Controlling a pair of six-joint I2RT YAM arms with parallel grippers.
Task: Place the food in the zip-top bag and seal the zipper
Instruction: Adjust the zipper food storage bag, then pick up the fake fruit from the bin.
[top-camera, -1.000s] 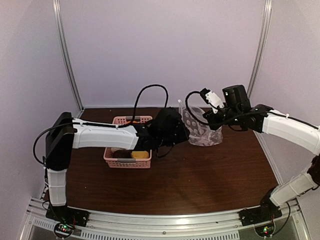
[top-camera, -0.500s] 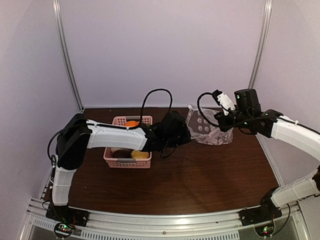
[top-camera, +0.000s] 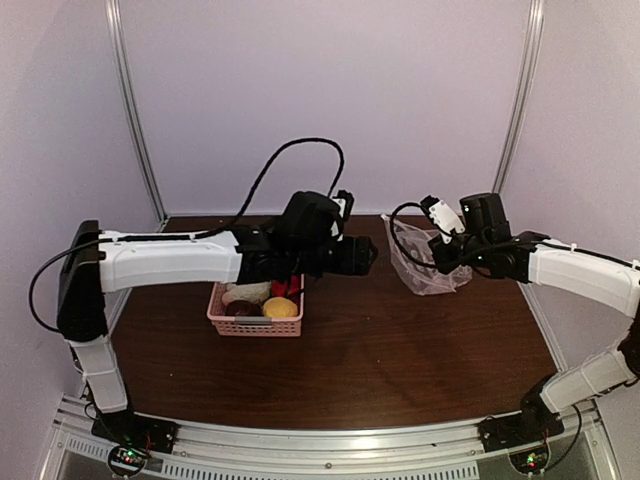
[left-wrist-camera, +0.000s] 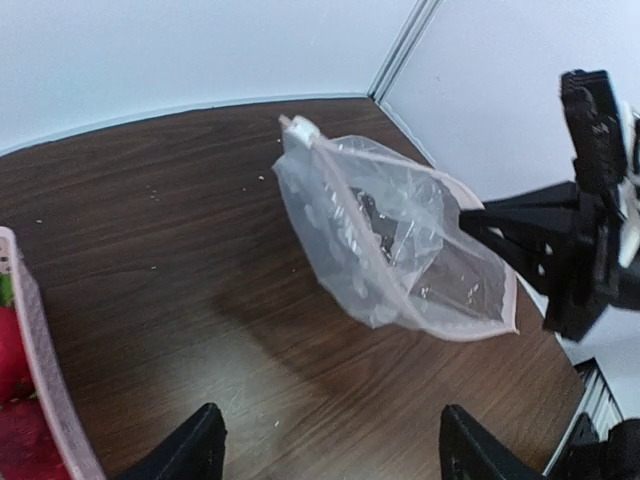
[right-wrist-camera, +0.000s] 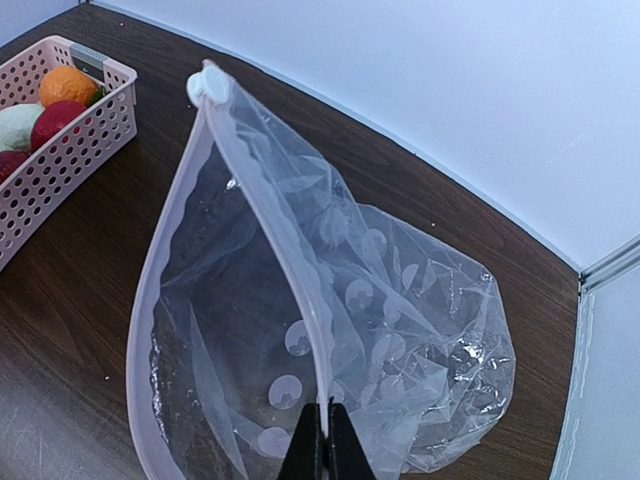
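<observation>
The zip-top bag (right-wrist-camera: 400, 330) hangs clear and crinkly just above the table with its mouth spread open and nothing inside. My right gripper (right-wrist-camera: 325, 445) is shut on the zipper (right-wrist-camera: 268, 205) strip at one side of the mouth. From above, the bag (top-camera: 425, 268) sits at the right gripper (top-camera: 443, 257). My left gripper (left-wrist-camera: 335, 445) is open and empty, a short way in front of the bag (left-wrist-camera: 390, 235); in the top view the left gripper (top-camera: 362, 256) is left of it. The food (top-camera: 282, 308) lies in the pink basket (top-camera: 222, 318): orange (right-wrist-camera: 68, 85), red (right-wrist-camera: 58, 115) and whitish (right-wrist-camera: 20, 125) pieces show.
The pink basket (right-wrist-camera: 75, 150) stands left of the bag, under my left forearm (top-camera: 170, 262); its rim (left-wrist-camera: 45, 385) shows at the left wrist view's edge. The right arm (left-wrist-camera: 585, 240) reaches in from the right to the bag. Pale walls enclose the brown table (top-camera: 400, 370).
My left gripper has opened and drawn back from the bag's mouth, its arm lifting and swinging left. The right gripper, still shut on the bag, carried it slightly right.
</observation>
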